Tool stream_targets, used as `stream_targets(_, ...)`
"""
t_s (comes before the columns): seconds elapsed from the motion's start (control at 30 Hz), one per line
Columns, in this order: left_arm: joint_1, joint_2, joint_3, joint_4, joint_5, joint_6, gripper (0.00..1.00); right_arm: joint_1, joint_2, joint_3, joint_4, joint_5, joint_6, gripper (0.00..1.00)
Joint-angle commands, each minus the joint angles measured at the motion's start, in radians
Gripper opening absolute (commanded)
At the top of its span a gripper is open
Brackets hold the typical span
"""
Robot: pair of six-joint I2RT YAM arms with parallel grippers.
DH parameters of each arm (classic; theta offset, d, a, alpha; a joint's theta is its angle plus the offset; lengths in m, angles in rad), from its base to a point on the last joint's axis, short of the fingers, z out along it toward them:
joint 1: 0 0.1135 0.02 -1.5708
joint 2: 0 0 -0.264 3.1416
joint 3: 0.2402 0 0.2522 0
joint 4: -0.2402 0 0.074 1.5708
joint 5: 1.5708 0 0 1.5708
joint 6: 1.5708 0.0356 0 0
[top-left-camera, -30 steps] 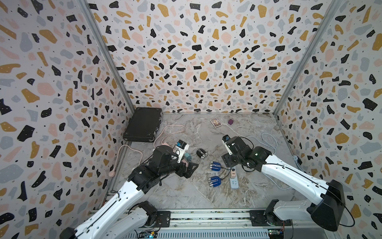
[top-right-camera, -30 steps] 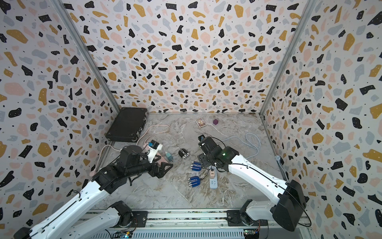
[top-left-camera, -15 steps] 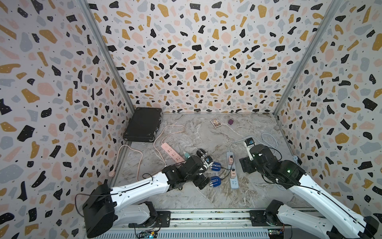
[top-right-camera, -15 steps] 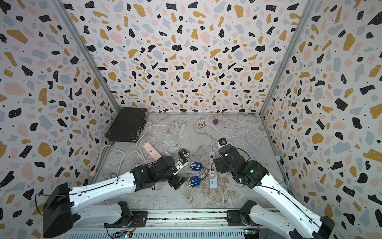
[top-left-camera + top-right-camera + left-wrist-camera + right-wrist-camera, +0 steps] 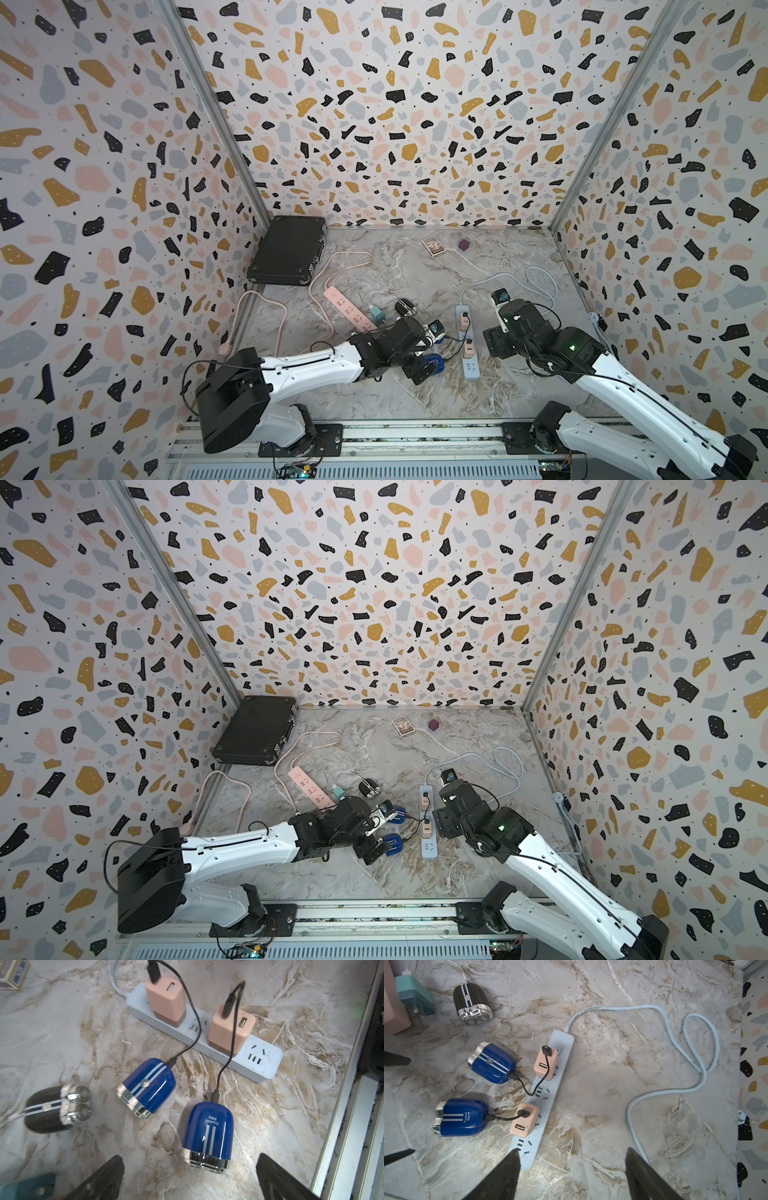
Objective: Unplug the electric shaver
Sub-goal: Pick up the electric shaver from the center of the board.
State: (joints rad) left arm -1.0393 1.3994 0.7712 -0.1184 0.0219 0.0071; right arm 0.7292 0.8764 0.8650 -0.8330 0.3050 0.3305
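The nearer glossy blue, chrome-headed electric shaver (image 5: pixel 207 1132), which I judged the likely target, lay on the marbled bench (image 5: pixel 291 1115). In a top view it sat at 9 o'clock of the pale blue power strip (image 5: pixel 469 370). Its short black cable (image 5: pixel 223 1064) ran into a pink cube adapter (image 5: pixel 228 1030) seated in the strip. The shaver's long axis ran 9 to 3, with the chrome head toward 9 and the cable end toward the strip.

The left fingers (image 5: pixel 104 1180) were wide and empty, one on either side of that head, so the left arm was nearer. The right fingers (image 5: pixel 506 1172), also spread and empty, hung off to the strip's 3 o'clock side. A second blue shaver (image 5: pixel 147 1086) lay just toward 12 and was plugged in the same way. The black hard case (image 5: pixel 289 249) at 10 o'clock was shut, its contents hidden.
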Motion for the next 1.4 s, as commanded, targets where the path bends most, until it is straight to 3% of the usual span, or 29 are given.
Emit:
stream_targets(0.0, -0.012, 0.022, 0.003, 0.091, 0.03, -0.013, 1.0, -0.005, -0.02, -0.012, 0.005, 0.0, 0.025, 0.81)
stream_targets(0.23, -0.037, 0.116, 0.039, 0.072, 0.013, 0.065, 1.0, -0.008, -0.004, -0.023, 0.011, -0.016, 0.029, 0.82)
stream_targets(0.97, -0.039, 0.241, 0.056, 0.128, 0.038, 0.12, 0.97, -0.013, -0.007, -0.038, 0.013, -0.061, 0.05, 0.82)
stream_targets(1.37, -0.039, 0.268, 0.073, 0.12, 0.099, 0.133, 0.66, -0.014, -0.007, -0.038, 0.013, -0.078, 0.05, 0.81)
